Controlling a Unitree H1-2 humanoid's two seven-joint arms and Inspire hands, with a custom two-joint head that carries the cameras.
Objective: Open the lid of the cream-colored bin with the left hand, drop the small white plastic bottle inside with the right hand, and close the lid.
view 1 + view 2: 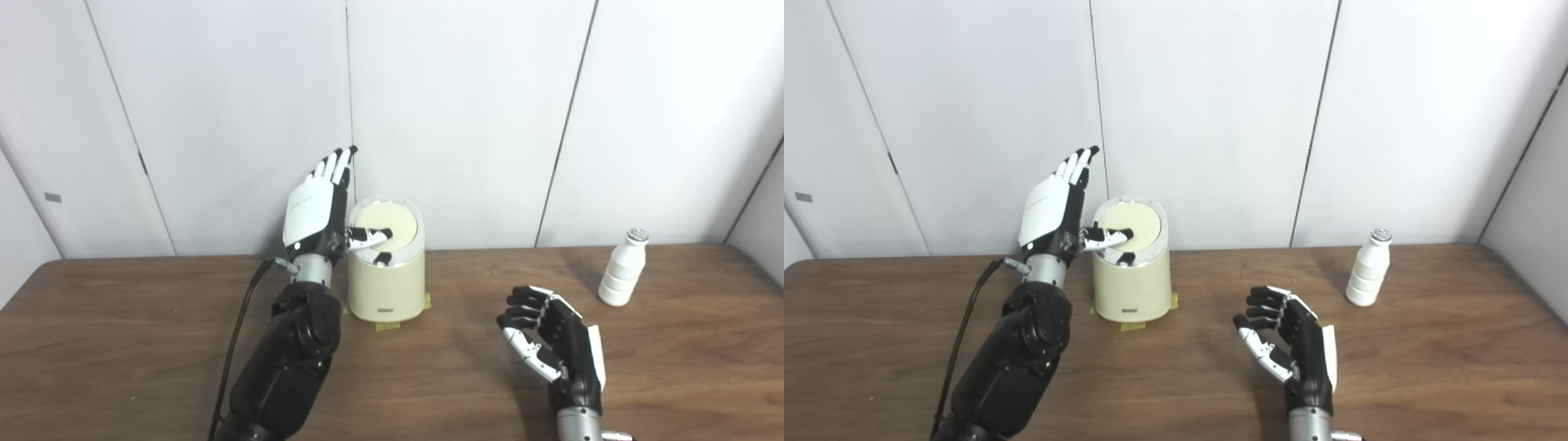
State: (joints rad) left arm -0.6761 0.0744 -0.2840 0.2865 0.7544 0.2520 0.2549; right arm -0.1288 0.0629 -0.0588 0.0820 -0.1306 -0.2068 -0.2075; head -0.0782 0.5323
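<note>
Hovering thumb of left hand [312, 211] over bin [386, 278] lid [386, 223], fingers splayed, gripping nothing; lid lying shut. Waiting right hand [554, 346], fingers half-curled, empty; bottle [623, 267] standing untouched on worktop [153, 343].

**Materials and finishes**

Table [122, 343]: dark wood grain, smooth, with a soft sheen. Bin [386, 288]: cream plastic, matt body; lid [392, 223] paler, ringed by a shiny rim. Yellowish tape [387, 326] at its base, papery. Bottle [622, 267], far right: white plastic, ribbed, slightly glossy, with a silvery foil-like cap. Left hand [315, 214]: glossy white shell, black fingertips, bare metal wrist. Right hand [551, 343]: black plastic, white trim, metal wrist. Wall [465, 110]: white matt panels.
</note>
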